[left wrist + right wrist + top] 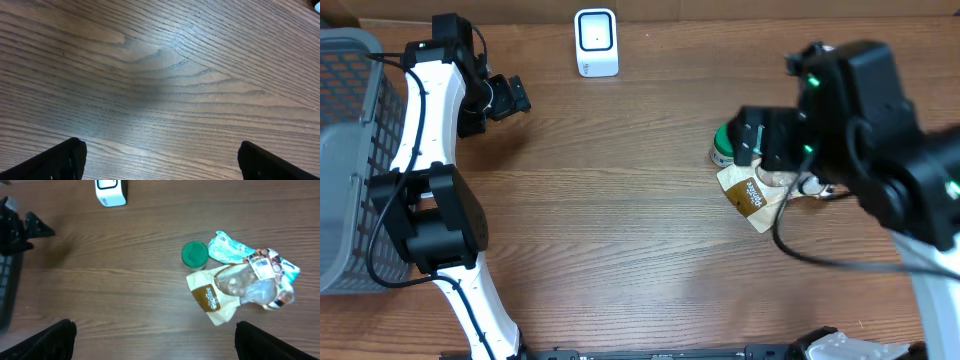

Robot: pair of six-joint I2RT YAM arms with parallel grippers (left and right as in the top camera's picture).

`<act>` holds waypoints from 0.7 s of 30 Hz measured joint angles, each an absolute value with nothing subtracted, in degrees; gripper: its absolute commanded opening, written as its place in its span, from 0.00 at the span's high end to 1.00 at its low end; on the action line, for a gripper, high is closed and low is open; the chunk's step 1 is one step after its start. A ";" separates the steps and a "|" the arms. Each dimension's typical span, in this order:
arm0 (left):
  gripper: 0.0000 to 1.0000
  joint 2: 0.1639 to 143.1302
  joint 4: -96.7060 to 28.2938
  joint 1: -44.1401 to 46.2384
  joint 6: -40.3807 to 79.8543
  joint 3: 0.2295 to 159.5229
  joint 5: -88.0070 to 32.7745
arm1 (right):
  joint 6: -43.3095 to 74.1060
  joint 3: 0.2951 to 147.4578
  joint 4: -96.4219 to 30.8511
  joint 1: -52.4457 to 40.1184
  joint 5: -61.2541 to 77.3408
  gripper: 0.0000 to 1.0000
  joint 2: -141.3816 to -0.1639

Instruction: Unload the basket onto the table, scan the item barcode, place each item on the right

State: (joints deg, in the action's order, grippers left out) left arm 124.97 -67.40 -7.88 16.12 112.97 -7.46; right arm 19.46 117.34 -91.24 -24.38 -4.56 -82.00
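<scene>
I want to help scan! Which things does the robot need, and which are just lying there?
Needed: white scanner; green-lidded jar, tan packet, teal packet (items to scan); right gripper, open by them.
Lying about: grey basket; left gripper, open, holding nothing.

the table (pixel 160 75) is mid-brown wood with darker wavy grain lines. at twelve o'clock the scanner (pixel 596 42) is white with a dark-framed pale face. at nine o'clock the basket (pixel 345 150) is grey, its wall a square mesh. toward three o'clock lie a green lid (pixel 194 253), a cream pouch (pixel 212 300) with a brown label in pale print, a teal-and-white packet (pixel 227 248) and a clear bag (pixel 250 285) with a white sticker. the left arm (pixel 425 95) is white with black joints. the right arm (pixel 880 100) is black with small green lights.
</scene>
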 measured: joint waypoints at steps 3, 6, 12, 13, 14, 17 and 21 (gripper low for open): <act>0.00 124.97 -67.40 -7.88 16.12 112.97 -7.46 | 19.46 117.34 -92.42 -24.38 -5.08 0.00 -80.25; 0.01 124.97 -67.40 -7.88 16.12 112.97 -7.46 | 19.42 117.34 -92.90 -24.38 -6.28 0.00 -78.83; 0.00 124.97 -67.40 -7.88 16.12 112.97 -7.46 | 19.44 116.88 -91.61 -24.16 -10.09 0.00 -76.88; 0.01 124.97 -67.37 -7.88 16.12 112.97 -7.46 | 19.40 116.20 -90.02 -23.66 -10.76 0.00 -76.58; 0.00 124.97 -67.40 -7.88 16.12 112.97 -7.46 | 19.38 115.31 -88.38 -23.03 -11.09 0.00 -76.23; 0.01 124.97 -67.40 -7.86 16.12 112.97 -7.46 | 19.11 110.26 -81.62 -20.18 -11.40 0.00 -74.46; 0.00 124.97 -67.42 -7.88 16.12 112.97 -7.46 | 15.53 97.17 -67.88 -16.21 -8.64 0.00 -68.73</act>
